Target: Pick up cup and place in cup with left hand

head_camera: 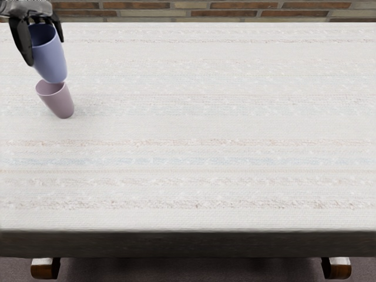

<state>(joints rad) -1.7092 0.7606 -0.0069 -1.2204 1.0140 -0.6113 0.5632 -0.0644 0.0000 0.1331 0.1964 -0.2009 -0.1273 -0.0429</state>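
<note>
Head view shows the left robot hand (36, 10) gripping the blue cup (51, 59), its base near the rim of the pink cup (59, 103) on the bench (205, 129).

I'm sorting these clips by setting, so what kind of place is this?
Probably a simulated room set up for tabletop tests: a brick wall, a cloth-like table, and a robot hand holding a blue cup.

A striped pale cloth (205, 129) covers the table (188, 244) before a brick wall (247, 13).
</note>
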